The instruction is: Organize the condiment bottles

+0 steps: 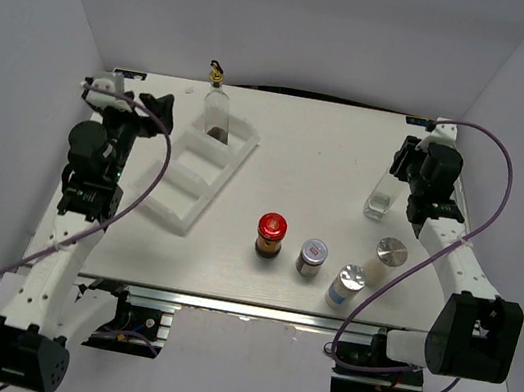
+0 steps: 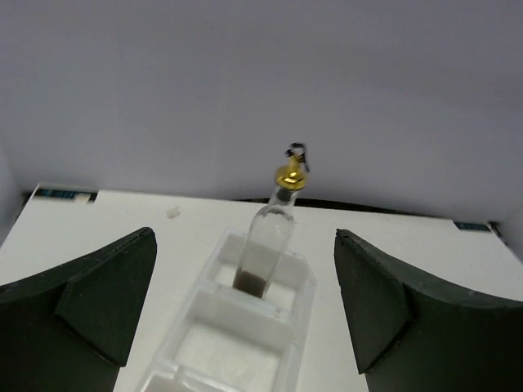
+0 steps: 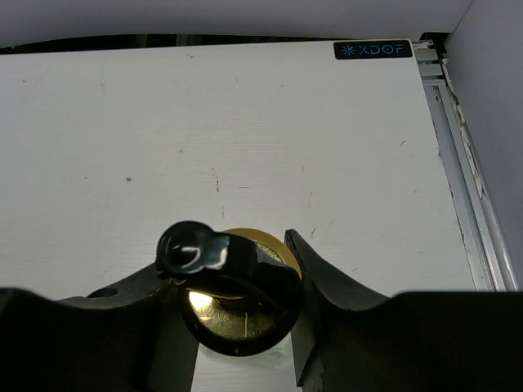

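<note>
**Right claw gripping a glass bottle by its gold top**

The right claw point(image 3: 237, 282) is clamping the gold pourer point(image 3: 237, 314) of a clear glass bottle point(image 1: 380, 203). Its wrist view is looking down at a slant on one black finger pressing each side. A black stopper point(image 3: 189, 249) is sitting at the pourer's 10 o'clock.

Seen from overhead, this bottle is standing upright on the white table point(image 1: 333, 138) at about 2 o'clock, near the right edge. At 5 o'clock from it a silver-topped shaker point(image 1: 392, 252) is sitting. A second shaker point(image 1: 347, 284) is sitting nearer the front edge.

At the shakers' 9 o'clock, a silver-lidded jar point(image 1: 312, 257) and a red-capped jar point(image 1: 270, 235) are standing side by side, not touching, toward the table's front.

Over at 10 o'clock a white stepped tray point(image 1: 170, 212) is lying at a slant. A second glass bottle point(image 1: 216, 112) is standing upright in its farthest compartment.

The left claw point(image 1: 156, 108) is hovering wide open and empty at 9 o'clock of the tray's far end. Its fingers are framing that bottle in its own wrist view.
</note>
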Robot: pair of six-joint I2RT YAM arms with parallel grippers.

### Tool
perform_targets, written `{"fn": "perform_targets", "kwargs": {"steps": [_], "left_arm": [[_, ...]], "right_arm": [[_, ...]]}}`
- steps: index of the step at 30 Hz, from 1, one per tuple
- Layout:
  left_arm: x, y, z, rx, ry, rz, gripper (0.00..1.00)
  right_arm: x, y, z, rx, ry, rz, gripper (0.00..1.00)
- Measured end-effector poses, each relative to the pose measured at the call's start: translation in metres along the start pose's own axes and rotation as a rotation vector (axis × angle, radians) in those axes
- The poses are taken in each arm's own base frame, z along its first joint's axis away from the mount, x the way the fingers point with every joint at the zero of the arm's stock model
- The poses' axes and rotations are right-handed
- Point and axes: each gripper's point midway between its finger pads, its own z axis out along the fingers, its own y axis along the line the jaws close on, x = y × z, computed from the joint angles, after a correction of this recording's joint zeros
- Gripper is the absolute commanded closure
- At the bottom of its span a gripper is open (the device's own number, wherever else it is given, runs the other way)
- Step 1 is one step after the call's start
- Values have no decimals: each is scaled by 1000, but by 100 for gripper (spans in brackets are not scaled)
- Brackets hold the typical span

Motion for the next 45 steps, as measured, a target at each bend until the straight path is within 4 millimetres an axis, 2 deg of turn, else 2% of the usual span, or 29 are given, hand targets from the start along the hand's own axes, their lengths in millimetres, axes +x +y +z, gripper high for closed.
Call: {"fn": "perform_targets", "kwargs": {"steps": [2,6,9,12,17,20,23,30,38,45], "left_arm": [[7,15,-18,-100,-3,-69,2],[29,45,-45,-297,3,-198,2],[48,67,-59,-446,36,-258,2],[64,85,-71,-580,66,-292,2],[83,103,-88,-712,102,-310,2],[97,107,-94,-742,126,-318,2],[108,108,-97,-750,147,-327,2],[119,109,-98,-761,172,-330,2],[130,107,-98,-747,199,-331,2],[127,107,-100,-742,181,-334,2]], "right_arm": [[-1,1,1,-8,-1,-5,100],[-2,10,1,-58,-1,-9,100],[-3,26,-1,-118,2,-15,100],[-15,52,-5,-202,-11,-27,100],[-61,117,-15,-364,-103,-59,100],[-86,163,-18,-462,-158,-76,100],[-100,207,-13,-546,-184,-80,100],[-98,297,16,-687,-171,-94,100],[-102,368,48,-743,-213,-84,100],[-96,405,67,-759,-250,-56,100]]}}
